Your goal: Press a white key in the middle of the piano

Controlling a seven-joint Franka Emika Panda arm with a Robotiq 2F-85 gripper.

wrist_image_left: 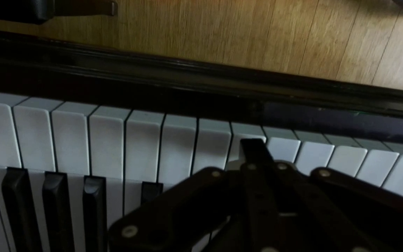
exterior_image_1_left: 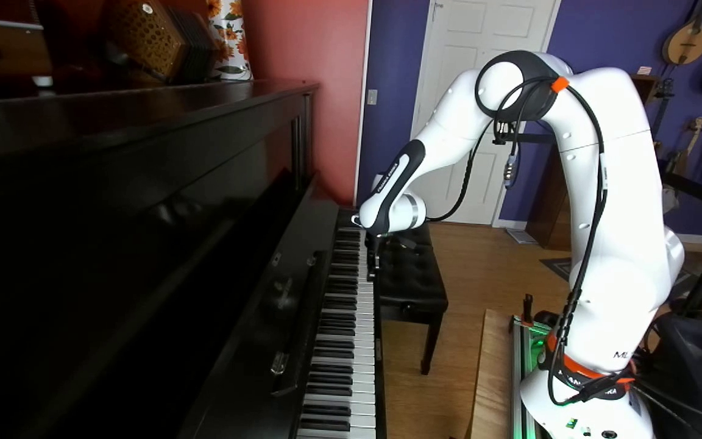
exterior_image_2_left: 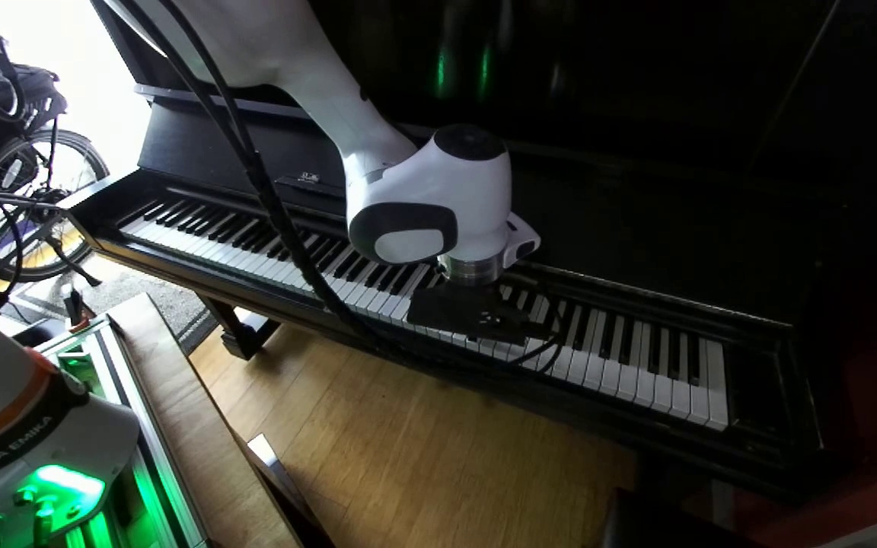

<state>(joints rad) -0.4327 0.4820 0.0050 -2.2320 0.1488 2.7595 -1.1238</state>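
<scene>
The black upright piano [exterior_image_1_left: 162, 201] stands with its long row of white and black keys exposed; it also shows in an exterior view [exterior_image_2_left: 636, 198] and in the wrist view [wrist_image_left: 145, 70]. My gripper [wrist_image_left: 254, 147] is shut and empty, its dark fingers together. In the wrist view the fingertips lie over the front part of a white key [wrist_image_left: 247, 130]. I cannot tell whether they touch it. In an exterior view the gripper [exterior_image_1_left: 373, 265] hangs over the front edge of the keys, toward the far end. In an exterior view [exterior_image_2_left: 476, 312] its dark body hides the fingertips and several keys.
A black padded bench [exterior_image_1_left: 411, 274] stands close to the keyboard's front. The piano's front rail [wrist_image_left: 173, 87] runs along the key fronts. An open key lid [exterior_image_1_left: 290, 274] rises behind the keys. A wooden board [exterior_image_2_left: 195, 426] borders the robot base. Loose cables [exterior_image_2_left: 286, 228] hang along the arm.
</scene>
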